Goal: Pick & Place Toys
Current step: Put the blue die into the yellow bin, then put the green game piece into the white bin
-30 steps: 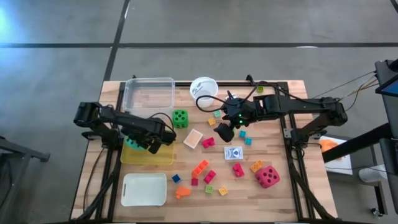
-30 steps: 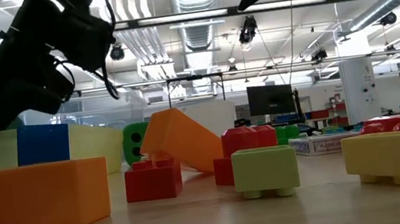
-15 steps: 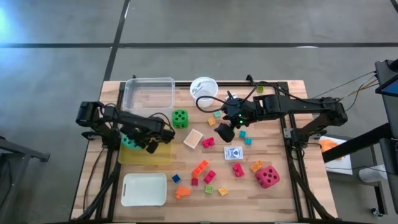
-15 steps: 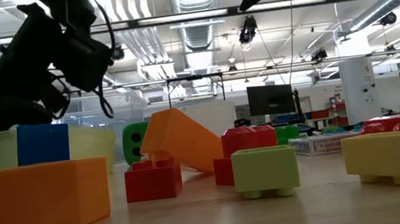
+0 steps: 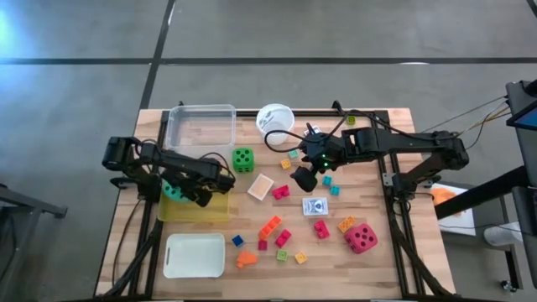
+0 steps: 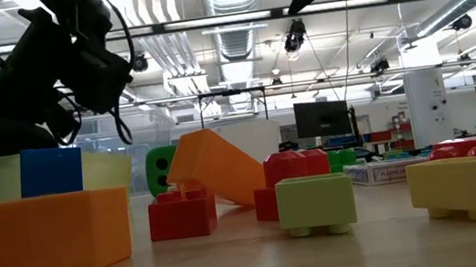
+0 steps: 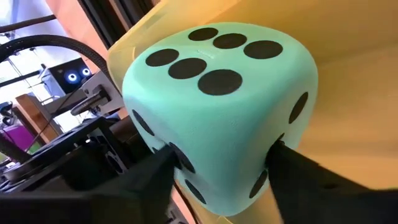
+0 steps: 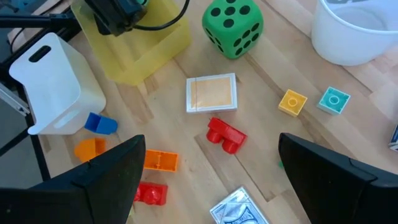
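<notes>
While the right gripper [image 5: 303, 178] hangs with fingers spread above the scattered blocks near the green die [image 5: 243, 158], the left gripper [image 5: 204, 195] releases the teal die [image 7: 221, 106] in the yellow tray [image 5: 220, 210].

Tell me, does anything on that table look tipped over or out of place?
One thing: an orange block leans tilted across a red block instead of lying flat. The other toys are just scattered loose. The left gripper is releasing the teal die in the yellow tray, which looks deliberate.
</notes>
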### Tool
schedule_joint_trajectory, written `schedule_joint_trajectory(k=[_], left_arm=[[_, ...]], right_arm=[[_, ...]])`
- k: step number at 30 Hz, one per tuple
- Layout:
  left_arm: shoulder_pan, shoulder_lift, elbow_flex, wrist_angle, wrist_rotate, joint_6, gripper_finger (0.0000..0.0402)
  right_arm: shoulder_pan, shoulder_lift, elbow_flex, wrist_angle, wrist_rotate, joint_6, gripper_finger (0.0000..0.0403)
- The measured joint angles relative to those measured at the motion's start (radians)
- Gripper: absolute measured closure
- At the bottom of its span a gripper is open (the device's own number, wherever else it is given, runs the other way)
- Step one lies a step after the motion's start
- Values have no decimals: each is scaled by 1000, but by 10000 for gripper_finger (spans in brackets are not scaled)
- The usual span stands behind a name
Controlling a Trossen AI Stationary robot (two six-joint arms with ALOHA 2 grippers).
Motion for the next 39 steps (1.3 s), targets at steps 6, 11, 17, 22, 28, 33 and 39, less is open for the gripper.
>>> schedule_joint_trajectory(k=[6,11,17,22,28,33,39], left_arm=[[1,0,0,12,24,41,17],[1,-5,5,2,25,48,49],[1,-31,50,-13,21,48,95],[0,-68,83,-33,12,48,106],[-2,-142,132,-79,20,49,107],[-19,-257,203,-59,25,67,107],[-63,-424,266,153,20,73,107]], right_arm=[[0,0,0,0,0,0,41],[0,0,0,0,0,0,41],[0,0,0,1,0,0,41],[0,0,0,1,2,0,41],[0,0,0,-1,54,-22,41],[0,1,0,-14,53,-78,41],[-38,18,-9,-52,54,-109,41]])
